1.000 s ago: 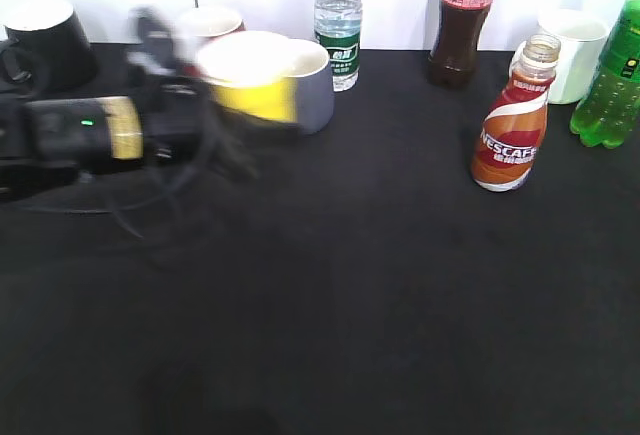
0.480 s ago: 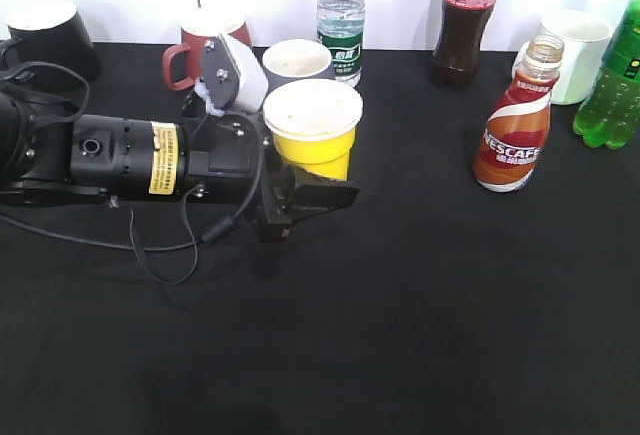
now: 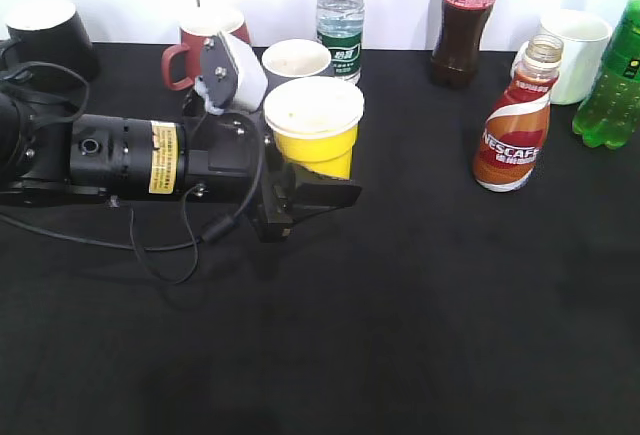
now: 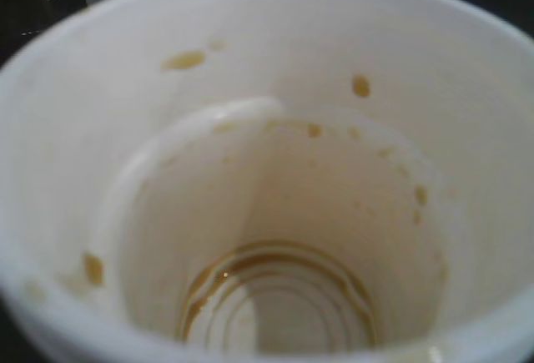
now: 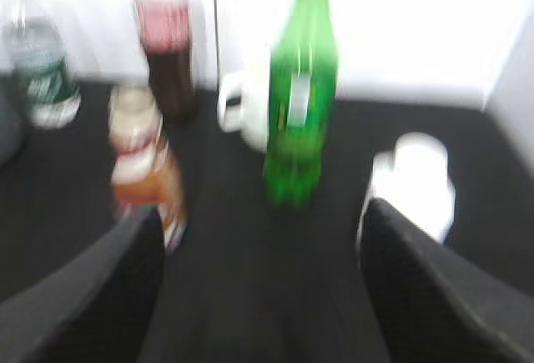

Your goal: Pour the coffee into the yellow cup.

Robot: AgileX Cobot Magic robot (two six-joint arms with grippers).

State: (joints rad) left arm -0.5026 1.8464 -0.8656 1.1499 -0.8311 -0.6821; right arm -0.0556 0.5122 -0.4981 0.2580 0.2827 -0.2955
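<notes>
The yellow cup (image 3: 312, 135) is upright in my left gripper (image 3: 318, 185), which is shut on its lower body at the table's middle left. The left wrist view looks straight into the cup (image 4: 275, 171): white inside, brown drops on the wall and a brown ring at the bottom. The coffee bottle (image 3: 512, 125) stands upright and uncapped at the right, well apart from the cup. It also shows, blurred, in the right wrist view (image 5: 146, 175). My right gripper (image 5: 263, 296) is open and empty, short of the bottle; it is out of the exterior view.
Along the back stand a black mug (image 3: 48, 35), a red mug (image 3: 200, 40), a grey mug (image 3: 297, 58), a water bottle (image 3: 338, 20), a cola bottle (image 3: 465, 20), a white mug (image 3: 572, 50) and a green bottle (image 3: 612, 70). A white object (image 5: 413, 184) lies near the right gripper.
My left arm has carried the yellow cup right and toward the camera from near the grey mug, then held almost still for the last half second. The coffee bottle has not moved.
</notes>
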